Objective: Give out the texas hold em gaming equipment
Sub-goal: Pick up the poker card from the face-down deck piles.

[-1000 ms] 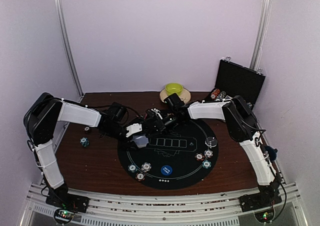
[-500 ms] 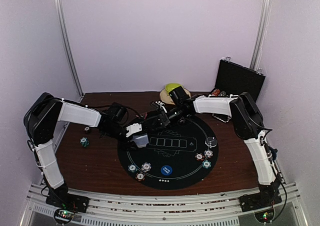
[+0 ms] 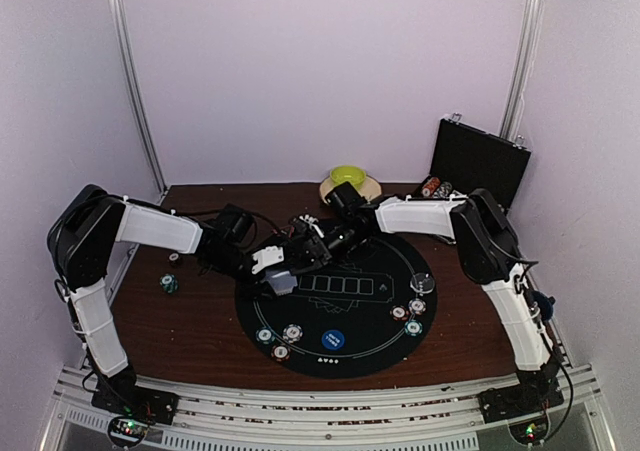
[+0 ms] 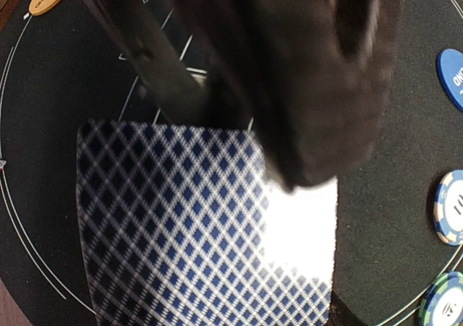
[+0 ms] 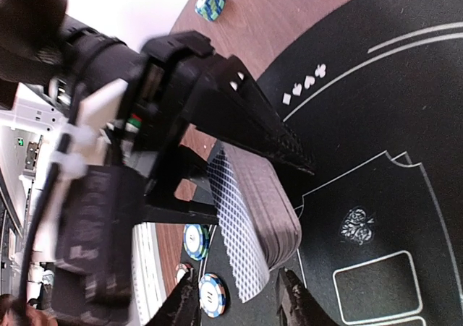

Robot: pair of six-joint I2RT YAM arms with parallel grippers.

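Observation:
My left gripper is shut on a deck of playing cards with blue diamond backs, held over the left rim of the black round mat. In the left wrist view the deck fills the lower middle of the frame, and my right gripper, dark and blurred, hangs over its far edge. In the right wrist view the deck shows edge-on, and its top card lies flat on it. My right gripper is open, its fingertips either side of that card's lower edge.
Striped chips lie on the mat's near left and right, with a blue disc and a clear disc. One chip lies on the wood at the left. The green bowl and an open black case stand at the back.
My right wrist rose toward the bowl half a second ago and has come back down to the deck. The left arm and the deck have stayed put.

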